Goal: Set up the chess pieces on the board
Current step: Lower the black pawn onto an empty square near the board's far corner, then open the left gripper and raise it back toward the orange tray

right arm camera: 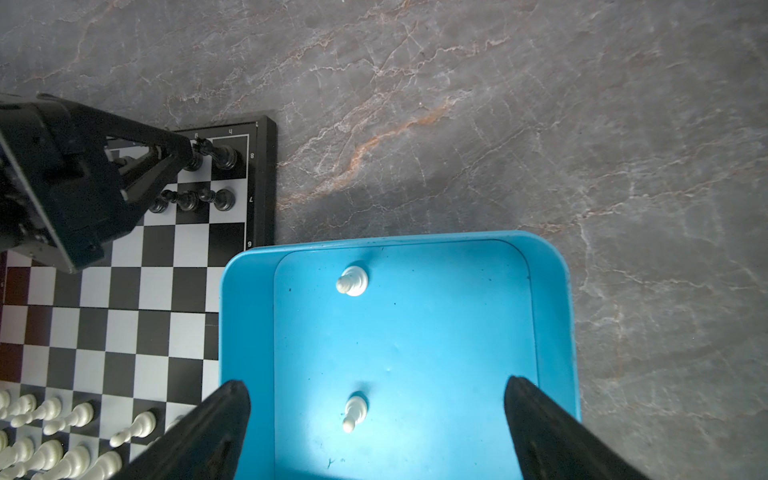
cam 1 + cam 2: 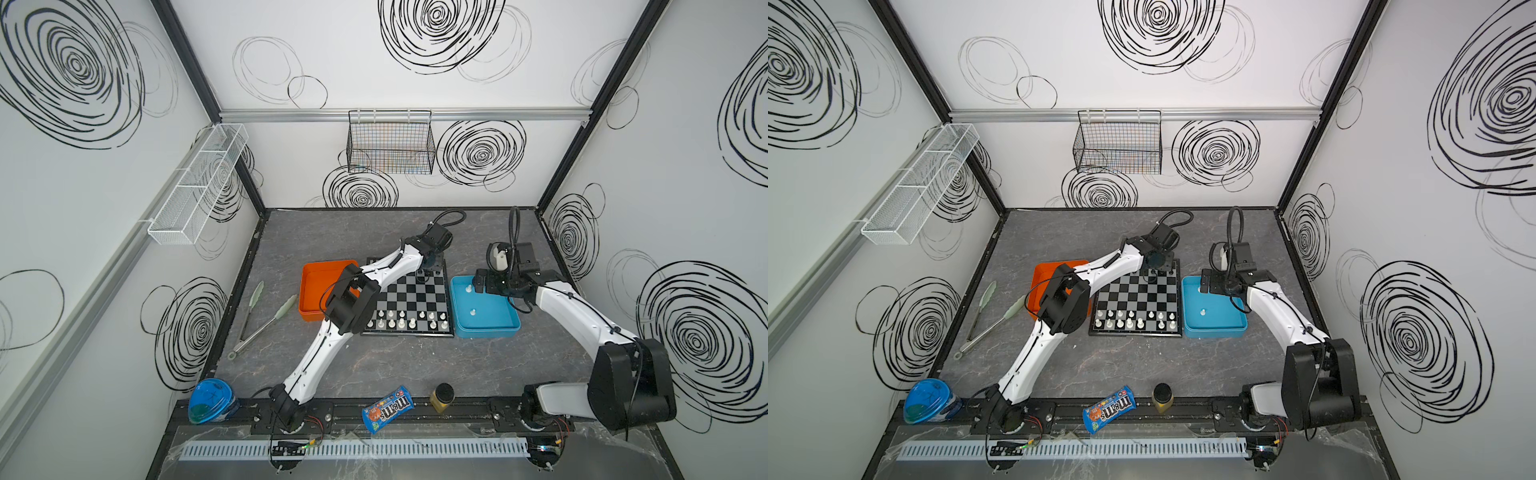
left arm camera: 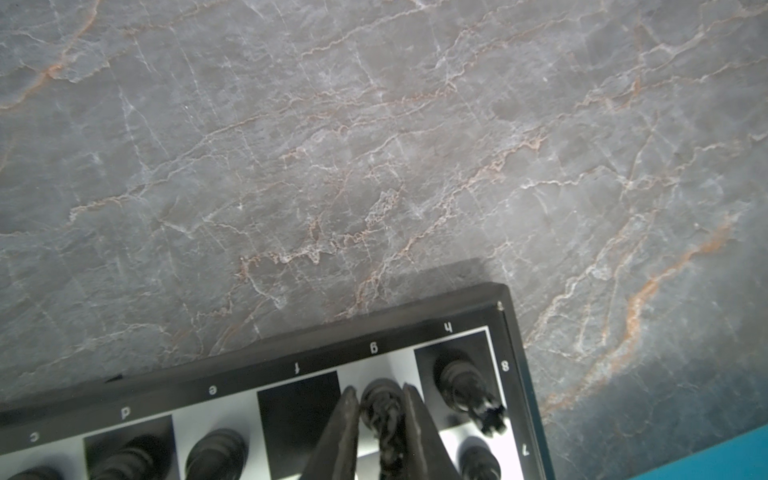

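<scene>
Chess pieces (image 2: 401,323) are mostly standing on the board (image 2: 415,291); setup is nearing its finish.
Left gripper (image 3: 380,390) is clamping a black piece (image 3: 384,415) at the board's g8 square; right gripper (image 1: 376,384), jaws spread and empty, is hovering over two white pieces (image 1: 353,280) sitting in the blue tray (image 1: 552,291) beside the board.

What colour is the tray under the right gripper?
Bright blue; the tray shows best in the right wrist view.

Two white-shelled arms (image 2: 316,353) with bulky black joints (image 2: 353,303), looping black cables (image 2: 511,230) and tapered matte-black fingers (image 1: 199,436)
</scene>
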Controlling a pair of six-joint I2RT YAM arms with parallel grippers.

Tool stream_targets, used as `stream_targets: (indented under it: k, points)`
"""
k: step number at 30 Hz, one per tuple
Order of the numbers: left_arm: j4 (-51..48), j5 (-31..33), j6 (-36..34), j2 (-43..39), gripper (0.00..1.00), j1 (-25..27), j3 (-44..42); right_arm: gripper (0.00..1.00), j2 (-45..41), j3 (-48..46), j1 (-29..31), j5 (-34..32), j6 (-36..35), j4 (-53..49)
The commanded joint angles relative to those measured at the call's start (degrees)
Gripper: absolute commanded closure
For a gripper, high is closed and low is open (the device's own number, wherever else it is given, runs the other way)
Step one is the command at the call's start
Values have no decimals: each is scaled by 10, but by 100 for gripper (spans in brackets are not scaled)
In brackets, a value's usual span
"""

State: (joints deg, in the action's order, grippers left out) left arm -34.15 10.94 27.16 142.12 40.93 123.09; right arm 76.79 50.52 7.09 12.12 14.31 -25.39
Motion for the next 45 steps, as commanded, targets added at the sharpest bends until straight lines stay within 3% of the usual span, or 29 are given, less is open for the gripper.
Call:
stream_targets:
  k: [1,31,37,45]
  points:
    - [8,0,11,-4,76,-3,-10,0,5,-4,-3,2,-6,6]
    - [18,-10,2,-98,68,-2,-28,0,1,11,-2,-3,-4,-12]
    - [6,-11,-10,-164,61,-5,-37,0,-3,33,-2,-12,4,-37]
    - [22,-34,-17,-328,43,-54,-178,0,9,40,-2,0,21,-45]
